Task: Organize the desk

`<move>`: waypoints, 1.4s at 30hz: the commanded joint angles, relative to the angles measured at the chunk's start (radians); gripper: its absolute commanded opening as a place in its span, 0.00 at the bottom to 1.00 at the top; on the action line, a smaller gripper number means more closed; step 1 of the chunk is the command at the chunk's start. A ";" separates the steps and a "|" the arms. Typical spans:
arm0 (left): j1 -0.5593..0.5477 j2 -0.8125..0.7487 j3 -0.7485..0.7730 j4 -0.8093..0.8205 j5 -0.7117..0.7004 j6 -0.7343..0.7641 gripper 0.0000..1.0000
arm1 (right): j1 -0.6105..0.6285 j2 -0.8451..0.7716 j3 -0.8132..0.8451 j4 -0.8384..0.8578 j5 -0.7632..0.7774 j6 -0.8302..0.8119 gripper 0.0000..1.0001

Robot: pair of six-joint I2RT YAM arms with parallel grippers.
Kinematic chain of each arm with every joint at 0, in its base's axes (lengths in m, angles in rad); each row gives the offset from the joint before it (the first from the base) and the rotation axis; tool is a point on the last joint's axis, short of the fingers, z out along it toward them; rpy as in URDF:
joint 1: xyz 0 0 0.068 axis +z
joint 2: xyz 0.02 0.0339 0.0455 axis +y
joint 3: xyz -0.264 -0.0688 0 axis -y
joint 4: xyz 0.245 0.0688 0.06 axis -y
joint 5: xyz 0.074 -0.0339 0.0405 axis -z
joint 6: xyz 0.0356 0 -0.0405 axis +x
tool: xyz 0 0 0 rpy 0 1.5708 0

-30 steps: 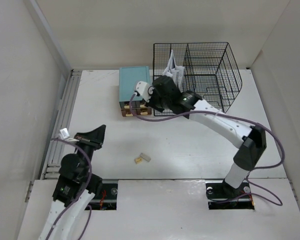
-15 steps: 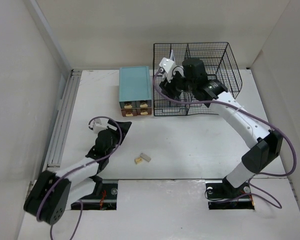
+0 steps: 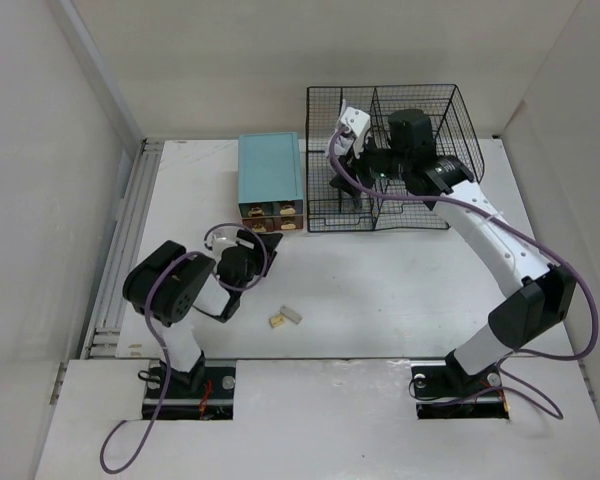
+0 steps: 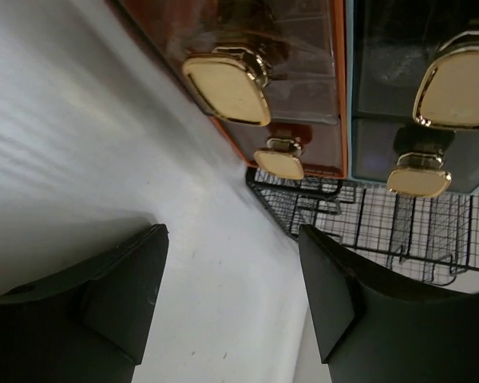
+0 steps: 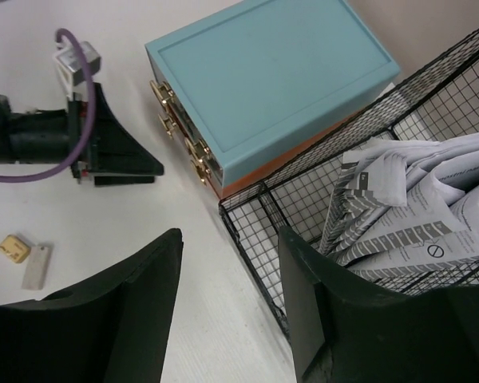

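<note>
Soft, even light from above fills the overhead view. The white counter is bright without burning out, and the arms throw only pale, blurred shadows on it. Straight lines lean slightly toward the edges of the frame.

The left wrist view is dimmer and very close. The gold knobs catch small highlights, and the counter shows grey streaks and a broad shadow by the dark jaws.

The right wrist view is bright. The counter stays an even light grey at its far corner, print on the paper shows as crisp lines, and the jaws are near-black with little detail.
</note>
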 commanded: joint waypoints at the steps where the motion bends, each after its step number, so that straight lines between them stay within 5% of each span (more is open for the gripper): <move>1: -0.019 0.084 0.052 0.263 -0.004 -0.036 0.64 | -0.011 -0.052 -0.014 0.055 -0.071 0.017 0.57; 12: -0.039 0.268 0.186 0.335 -0.090 -0.102 0.64 | -0.011 -0.052 -0.043 0.055 -0.101 0.017 0.57; 26: -0.048 0.299 0.198 0.346 -0.125 -0.123 0.01 | -0.011 -0.062 -0.062 0.064 -0.131 0.017 0.57; 39: -0.278 0.186 -0.176 0.562 -0.203 -0.258 0.04 | 0.028 -0.023 -0.063 -0.030 -0.243 -0.097 0.63; 40: -0.278 0.186 -0.176 0.562 -0.203 -0.258 0.09 | 0.028 -0.011 -0.063 -0.030 -0.243 -0.106 0.65; 42: -0.263 0.177 -0.176 0.525 -0.182 -0.248 0.36 | 0.037 -0.002 -0.053 -0.039 -0.243 -0.106 0.68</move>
